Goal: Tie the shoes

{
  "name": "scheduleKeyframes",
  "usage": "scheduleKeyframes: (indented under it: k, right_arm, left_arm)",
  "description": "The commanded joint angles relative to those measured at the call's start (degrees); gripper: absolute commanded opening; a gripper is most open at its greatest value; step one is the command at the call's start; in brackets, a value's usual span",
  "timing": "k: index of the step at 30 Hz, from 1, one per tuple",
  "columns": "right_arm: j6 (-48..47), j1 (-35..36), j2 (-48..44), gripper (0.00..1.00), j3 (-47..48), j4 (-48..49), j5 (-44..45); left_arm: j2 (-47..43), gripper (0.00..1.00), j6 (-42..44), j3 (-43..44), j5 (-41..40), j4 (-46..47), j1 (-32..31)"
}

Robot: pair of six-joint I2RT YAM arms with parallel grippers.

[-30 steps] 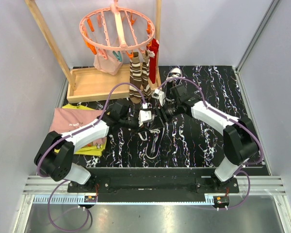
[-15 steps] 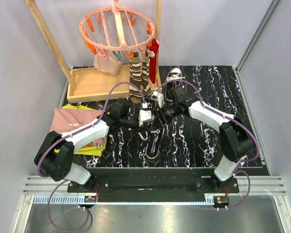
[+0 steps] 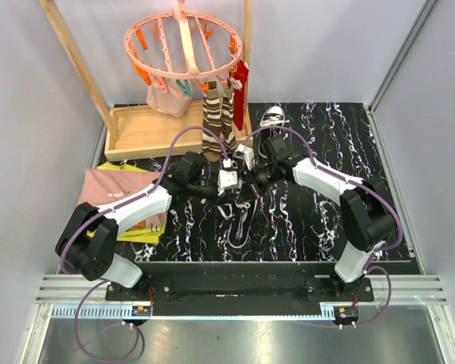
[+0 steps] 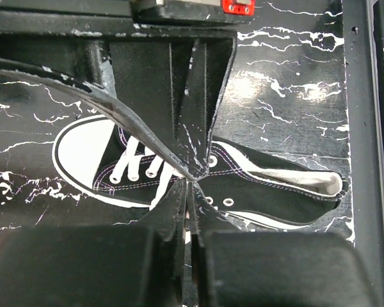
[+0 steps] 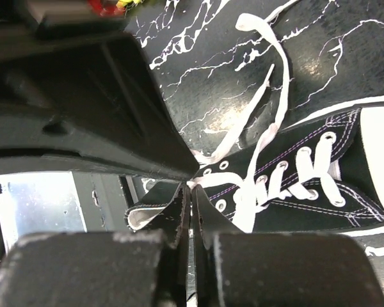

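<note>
One black shoe [image 4: 262, 185] with a white toe cap stands upright on the marbled table. Its loose white lace [image 5: 269, 109] trails off over the table. My left gripper [image 4: 189, 185] and right gripper [image 5: 192, 188] meet tip to tip over the eyelets near the shoe's collar. Both have their jaws pressed to a thin slit with a bit of white lace in it. From above, the two grippers [image 3: 241, 184] cover most of this shoe, and its lace ends [image 3: 239, 224] run off to the left. A second shoe [image 3: 273, 115] stands at the back.
A wooden rack with a tray base [image 3: 148, 136] stands at the back left, and a pink peg hanger [image 3: 183, 45] hangs from it. Brown striped socks [image 3: 216, 121] hang just behind the grippers. Pink and yellow cloths [image 3: 114, 193] lie under the left arm.
My right gripper has gone from open to shut at the lace and edged left against the left gripper. The left arm has hardly moved.
</note>
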Motion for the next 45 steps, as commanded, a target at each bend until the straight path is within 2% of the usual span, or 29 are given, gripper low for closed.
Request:
scheduleKeyframes:
  k: [1,3,7,8,9,12,16,24,26,29,32,33,35,36,40,45]
  right_arm:
    - [-1.2,0.5,-1.3,0.0,-0.3,1.7,1.1]
    - [-1.5,0.5,-1.6,0.0,-0.6,1.7,1.3]
    - [-1.9,0.5,-2.1,0.0,-1.3,1.8,1.3]
    - [-1.9,0.5,-2.2,0.0,-1.3,1.7,1.5]
    - [-2.0,0.5,-2.3,0.0,-1.4,1.8,1.5]
    - [-2.0,0.5,-2.3,0.0,-1.3,1.8,1.8]
    - [-1.7,0.5,-2.3,0.0,-1.1,1.8,2.1]
    - [-1.4,0.5,-2.1,0.0,-0.6,1.7,2.6]
    - [-1.3,0.5,-2.0,0.0,-0.4,1.7,2.7]
    - [-1.2,0.5,-1.8,0.0,-0.3,1.6,2.9]
    - [-1.3,0.5,-1.8,0.0,-0.2,1.7,3.5]
    - [-1.5,0.5,-1.8,0.0,-0.2,1.8,3.7]
    - [-1.6,0.5,-1.7,0.0,-0.2,1.8,4.3]
    - [-1.7,0.5,-1.5,0.0,-0.3,1.8,4.6]
    - [-1.8,0.5,-1.9,0.0,-0.5,1.9,5.7]
    - [-1.5,0.3,-2.6,0.0,-1.0,2.5,7.6]
  left_arm:
    - [-0.4,0.26,1.6,3.3,0.4,-2.9,1.8]
    - [-1.2,0.42,4.5,4.5,-0.4,-7.0,5.0]
    - [-0.6,0.54,14.6,7.5,-2.5,-15.2,11.9]
    - [-0.1,0.56,17.4,8.4,-3.6,-20.3,12.8]
    - [1.4,0.57,22.6,9.4,-4.2,-22.9,13.8]
    - [4.4,0.6,30.1,11.7,-5.8,-30.7,14.4]
    - [7.3,0.66,32.9,12.1,-7.6,-31.6,14.1]
    - [14.1,0.65,33.9,15.8,-11.4,-31.6,12.3]
    - [15.5,0.63,33.5,16.1,-12.7,-30.8,11.4]
    - [17.3,0.51,33.6,16.5,-15.2,-30.3,10.1]
    - [17.8,0.33,34.3,16.7,-17.6,-31.2,9.7]
    - [17.6,0.19,34.8,16.6,-17.9,-31.8,9.8]
    - [15.5,0.04,36.1,16.1,-17.8,-34.1,10.3]
    - [14.3,0.0,36.3,16.0,-17.0,-35.1,10.7]
    - [7.6,0.0,37.7,15.8,-11.1,-42.9,11.7]
    - [-0.4,0.0,44.2,14.6,-8.1,-53.9,10.8]
